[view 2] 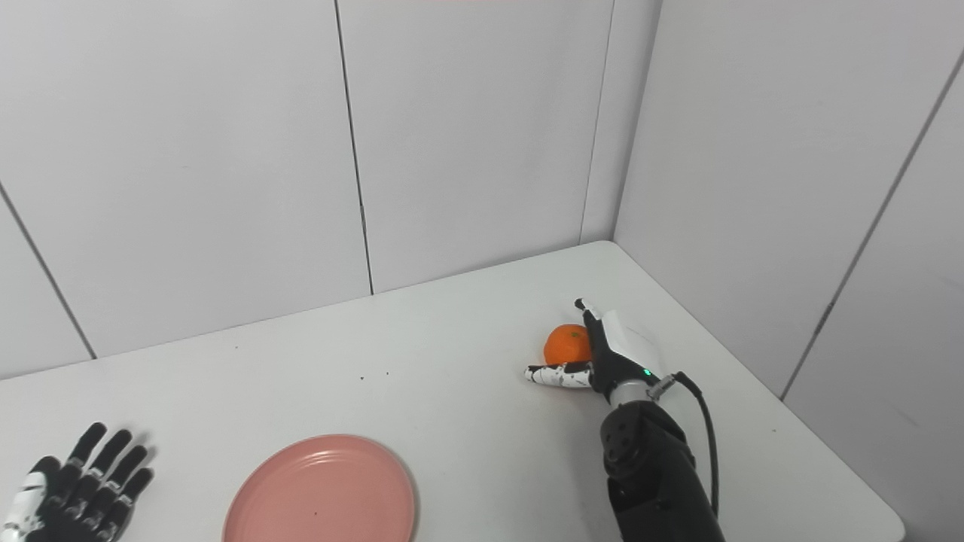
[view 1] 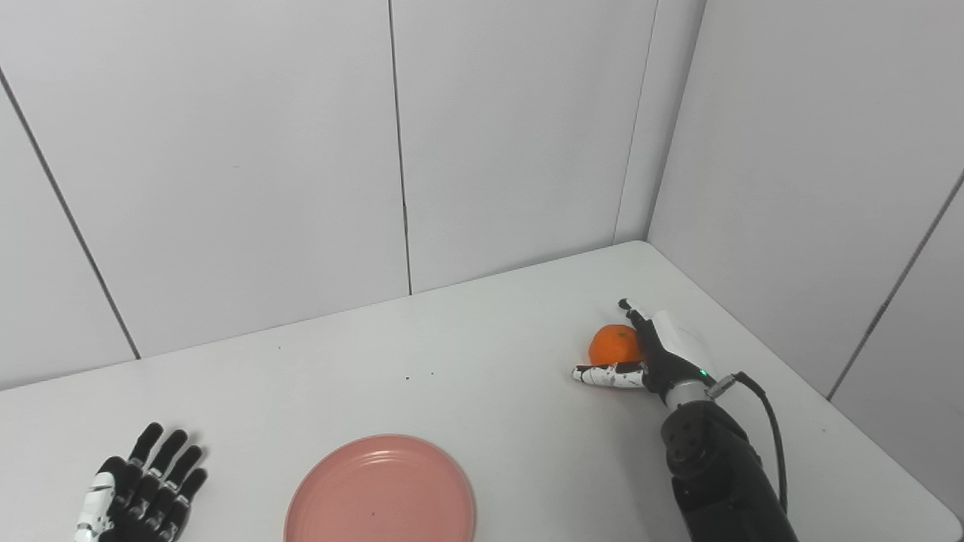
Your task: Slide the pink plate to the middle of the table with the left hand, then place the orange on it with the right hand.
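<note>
Your pink plate (view 1: 380, 491) sits at the table's (view 1: 467, 354) near edge, about midway along it, with nothing on it. Your orange (view 1: 614, 344) rests on the table toward the far right corner. Your right hand (view 1: 648, 354) cups it, thumb in front, fingers behind; a firm grasp cannot be confirmed. Your left hand (view 1: 139, 489) lies flat by the near left corner, fingers spread, released.

Left robot hand (view 1: 139, 489) lies flat, fingers spread and empty. Right robot hand (view 1: 651, 354) reaches forward, fingers and thumb apart.
</note>
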